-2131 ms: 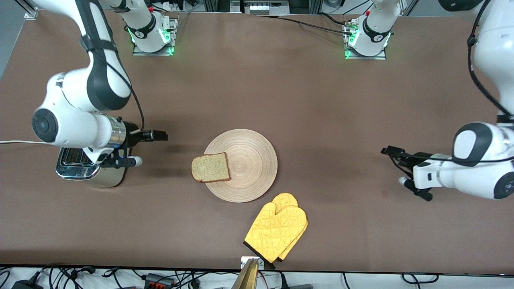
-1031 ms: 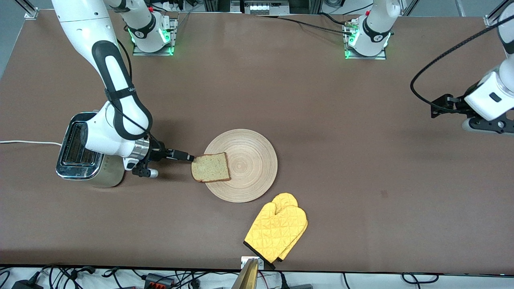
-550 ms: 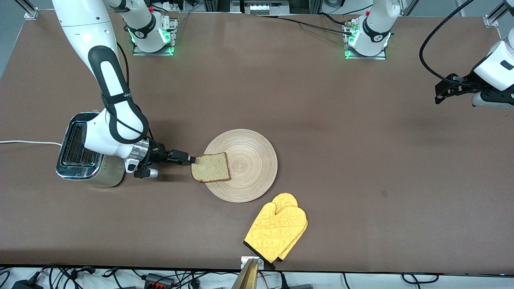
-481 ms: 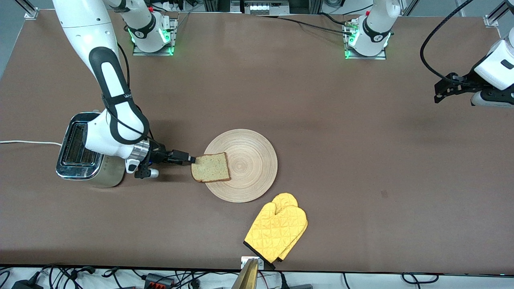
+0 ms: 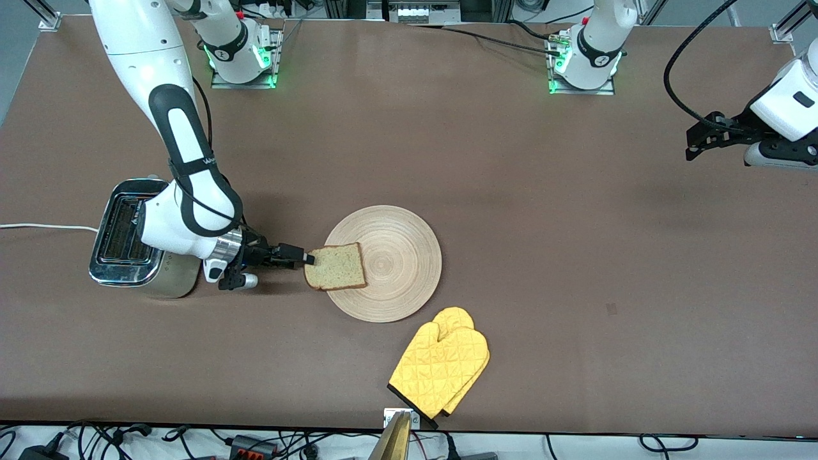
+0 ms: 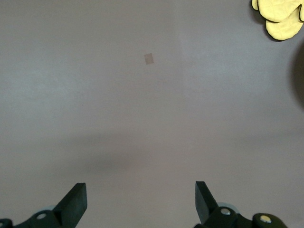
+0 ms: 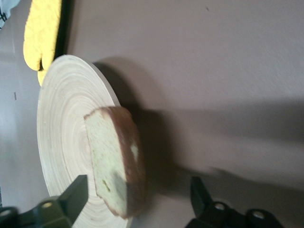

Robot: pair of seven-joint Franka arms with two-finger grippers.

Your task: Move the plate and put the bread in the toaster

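The bread [image 5: 335,266] lies on the plate [image 5: 396,281], overhanging its rim toward the toaster [image 5: 121,239], which stands at the right arm's end of the table. My right gripper [image 5: 308,259] is low at the bread's overhanging edge. In the right wrist view this gripper [image 7: 138,195] is open, its fingers [image 7: 77,194] on either side of the bread [image 7: 116,159] without pressing it, and the plate [image 7: 59,128] lies under it. My left gripper [image 5: 692,145] is open and empty, raised over the left arm's end of the table; the left wrist view shows this gripper [image 6: 140,202] over bare table.
A yellow quilted oven mitt [image 5: 441,361] lies nearer the front camera than the plate, close to the table's front edge; it also shows in the left wrist view [image 6: 280,16] and the right wrist view [image 7: 42,33]. The toaster's white cord [image 5: 38,226] runs off the table's end.
My right gripper has come from over the toaster down to the bread's edge and edged closer. My left arm has lifted and drawn back toward its end of the table.
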